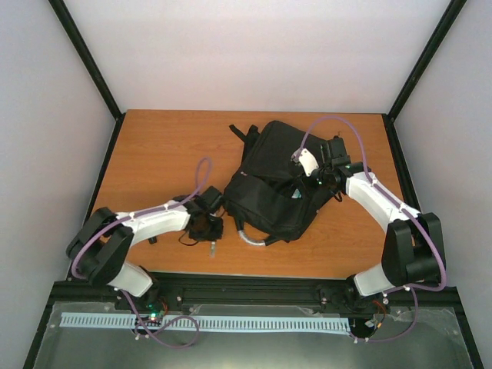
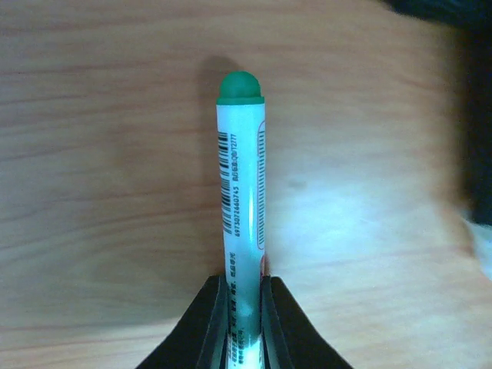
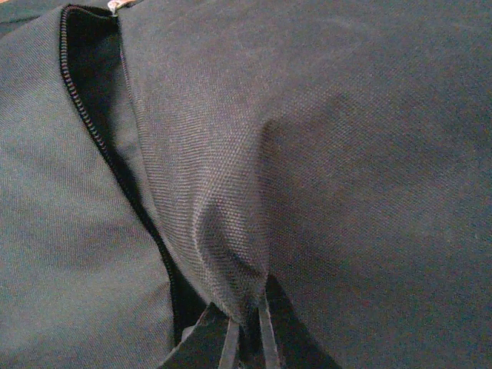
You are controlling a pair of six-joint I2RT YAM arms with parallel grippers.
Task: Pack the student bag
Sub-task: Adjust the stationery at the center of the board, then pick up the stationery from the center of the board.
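Note:
The student bag (image 1: pixel 277 181), a black fabric backpack, lies mid-table with its zip (image 3: pixel 100 115) gaping. A fold of its fabric (image 3: pixel 369 154) is pinched in my right gripper (image 3: pixel 247 311), which is shut beside the open zip; from above this gripper (image 1: pixel 319 173) sits on the bag's right side. A white marker with a green cap (image 2: pixel 242 192) lies along the wood, cap pointing away. My left gripper (image 2: pixel 244 280) is just opening around its near end. Seen from above, the left gripper (image 1: pixel 209 229) is low over the table, just left of the bag.
The wooden table (image 1: pixel 161 146) is framed by black posts and white walls. The bag's grey handle loop (image 1: pixel 252 238) curls toward the near edge. Shoulder straps (image 1: pixel 242 132) trail off the bag's far side.

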